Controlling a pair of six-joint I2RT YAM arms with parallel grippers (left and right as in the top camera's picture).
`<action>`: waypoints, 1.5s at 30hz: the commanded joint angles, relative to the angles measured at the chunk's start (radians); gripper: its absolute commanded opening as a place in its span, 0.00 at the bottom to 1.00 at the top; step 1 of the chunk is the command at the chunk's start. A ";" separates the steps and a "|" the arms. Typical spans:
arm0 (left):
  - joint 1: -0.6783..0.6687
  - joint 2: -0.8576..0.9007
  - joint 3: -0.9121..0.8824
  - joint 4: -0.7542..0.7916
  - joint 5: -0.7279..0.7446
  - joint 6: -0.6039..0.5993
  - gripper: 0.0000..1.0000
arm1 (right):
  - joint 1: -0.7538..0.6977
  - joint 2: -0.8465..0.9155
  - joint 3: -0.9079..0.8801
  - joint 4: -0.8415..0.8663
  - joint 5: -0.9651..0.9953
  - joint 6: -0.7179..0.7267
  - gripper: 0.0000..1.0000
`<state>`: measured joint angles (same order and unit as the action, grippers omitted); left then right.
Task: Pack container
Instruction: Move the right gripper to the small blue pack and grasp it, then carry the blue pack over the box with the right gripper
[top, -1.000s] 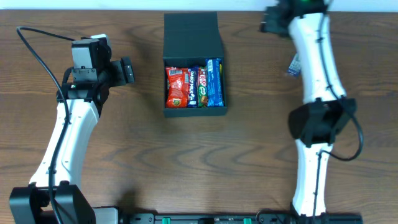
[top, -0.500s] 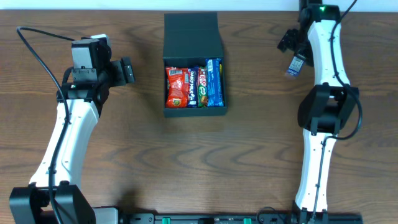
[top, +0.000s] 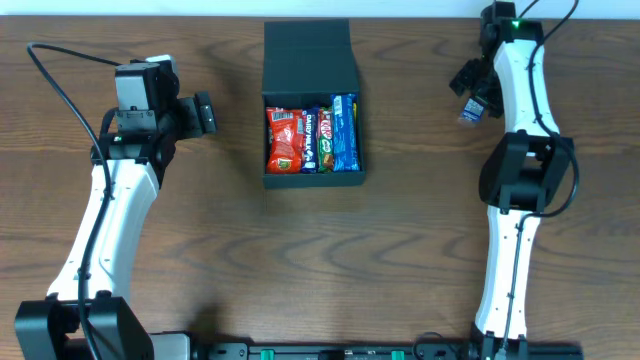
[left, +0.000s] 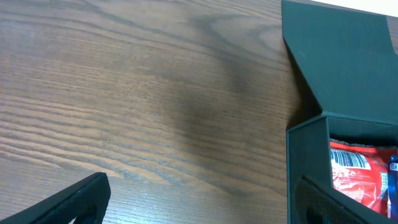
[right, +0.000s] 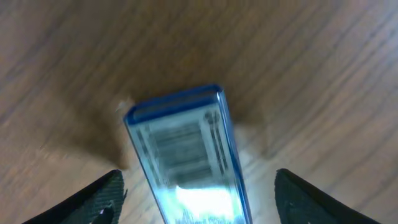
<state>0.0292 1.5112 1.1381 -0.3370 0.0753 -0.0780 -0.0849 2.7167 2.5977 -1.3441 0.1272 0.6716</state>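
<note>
- The container (top: 310, 100) sits at the table's (top: 400, 250) far edge, lid flap back, snacks (top: 312, 140) inside.
- The right gripper (right: 196, 193), jaws apart, straddles a blue packet (right: 186, 155) near the far right corner; it should centre before closing.
- The left gripper (left: 199, 199) hangs released.

Our left arm runs up the left side of the table from its base at the near edge, elbow bent, wrist turned toward the middle. Our left gripper (top: 205, 113) hangs with its jaws spread wide and nothing between them. Our right arm reaches from its base up the right side to the far edge. Our right gripper (top: 474, 88) points down, its fingers (right: 102, 199) parted and not yet gripping.
</note>
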 joint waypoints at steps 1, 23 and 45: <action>0.004 0.005 -0.006 -0.003 0.003 0.011 0.95 | -0.013 0.018 -0.002 0.020 -0.019 -0.042 0.73; 0.004 0.005 -0.006 -0.003 0.003 0.010 0.95 | -0.015 0.018 -0.002 0.034 -0.087 -0.176 0.42; 0.004 0.005 -0.006 -0.002 -0.006 0.011 0.95 | 0.034 -0.194 0.002 0.035 -0.132 -0.205 0.02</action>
<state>0.0292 1.5112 1.1381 -0.3370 0.0753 -0.0780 -0.0822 2.6648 2.5938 -1.3178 0.0174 0.4984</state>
